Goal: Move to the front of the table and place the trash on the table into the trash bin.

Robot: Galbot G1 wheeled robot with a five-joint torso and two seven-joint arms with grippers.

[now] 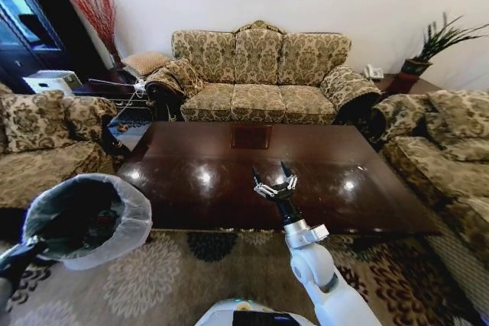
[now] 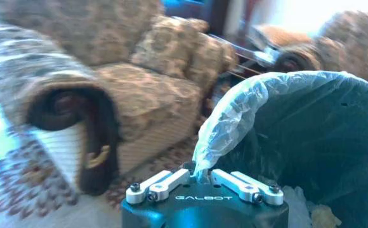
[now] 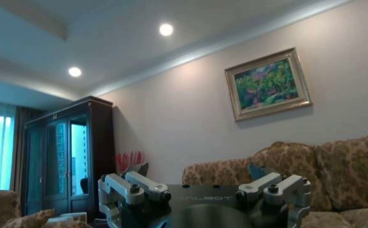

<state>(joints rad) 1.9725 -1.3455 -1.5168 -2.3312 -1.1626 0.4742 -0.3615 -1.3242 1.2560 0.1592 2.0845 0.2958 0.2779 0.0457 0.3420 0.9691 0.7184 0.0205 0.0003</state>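
Observation:
The dark glossy table (image 1: 229, 181) stretches ahead of me, its top mirroring ceiling lights. My right gripper (image 1: 276, 179) is raised over the table's near edge, open, with nothing between its fingers (image 3: 135, 187). At the lower left, the trash bin (image 1: 114, 223), black with a translucent white bag over its rim, hangs tilted above the carpet. My left gripper (image 1: 34, 246) is shut on its rim. The left wrist view shows the left gripper (image 2: 200, 176) pinching the bin's bag (image 2: 235, 118). Pale crumpled trash (image 2: 324, 216) lies inside the bin.
A patterned sofa (image 1: 260, 74) stands behind the table. Armchairs flank it at left (image 1: 46, 143) and right (image 1: 443, 143). A floral carpet (image 1: 176, 272) covers the floor between me and the table. A side table with a glass top (image 1: 126, 124) sits at the far left corner.

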